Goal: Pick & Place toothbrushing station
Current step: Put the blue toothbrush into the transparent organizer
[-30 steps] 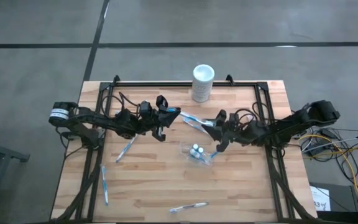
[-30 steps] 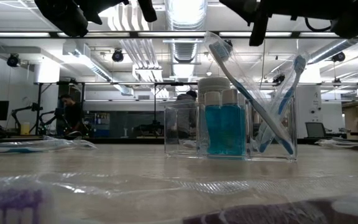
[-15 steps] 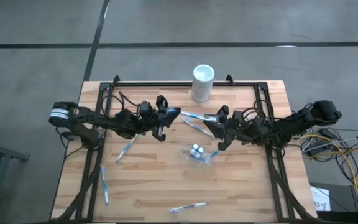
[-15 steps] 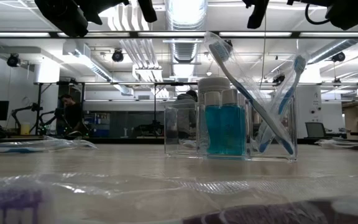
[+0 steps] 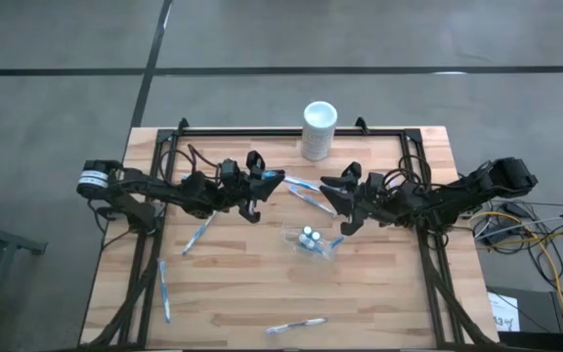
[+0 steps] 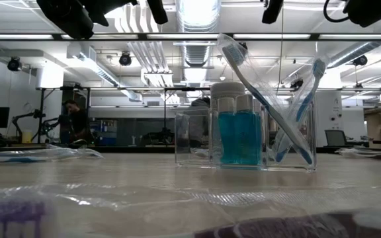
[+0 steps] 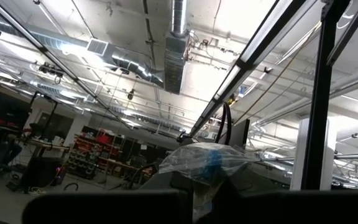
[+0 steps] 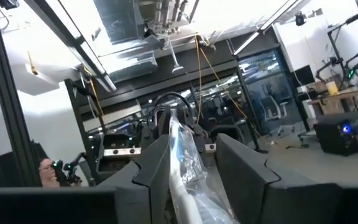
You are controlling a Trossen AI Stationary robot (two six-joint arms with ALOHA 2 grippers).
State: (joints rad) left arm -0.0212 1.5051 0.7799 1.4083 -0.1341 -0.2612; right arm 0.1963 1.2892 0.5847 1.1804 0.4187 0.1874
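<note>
While both arms are stretching in from the table's sides toward the middle of the frame in the high view, the left arm is reaching high and nearly level across the left half of the wooden table (image 5: 242, 293). The left gripper (image 5: 267, 180) is sitting left of centre, its jaws closed narrow on one end of a wrapped toothbrush (image 5: 301, 184); in the left wrist view a crinkled clear wrapper with blue inside (image 7: 211, 158) is bunching just past the dark fingers (image 7: 104, 208).

Below centre, the small clear cup (image 5: 310, 242) is standing on the table with two teal-and-white tubes (image 5: 307, 236) inside it. In the low view the cup (image 6: 245, 137) is standing upright, with toothbrushes (image 6: 260, 92) leaning in its right part. Four more toothbrushes are lying loose: one behind the cup, one (image 5: 197, 235) left of the cup, one (image 5: 164, 290) at the lower left, one (image 5: 297, 325) at the bottom centre. A white cylinder (image 5: 319, 130) is standing at the upper centre edge.

On the right, the right arm is reaching leftward, also high and level. The right gripper (image 5: 332, 190) is meeting the other end of the same wrapped toothbrush, and its jaws are standing partly apart with the wrapper (image 8: 185, 158) running between the two fingers (image 8: 151, 165) in the right wrist view. Whether they are pressing on it I cannot tell.
</note>
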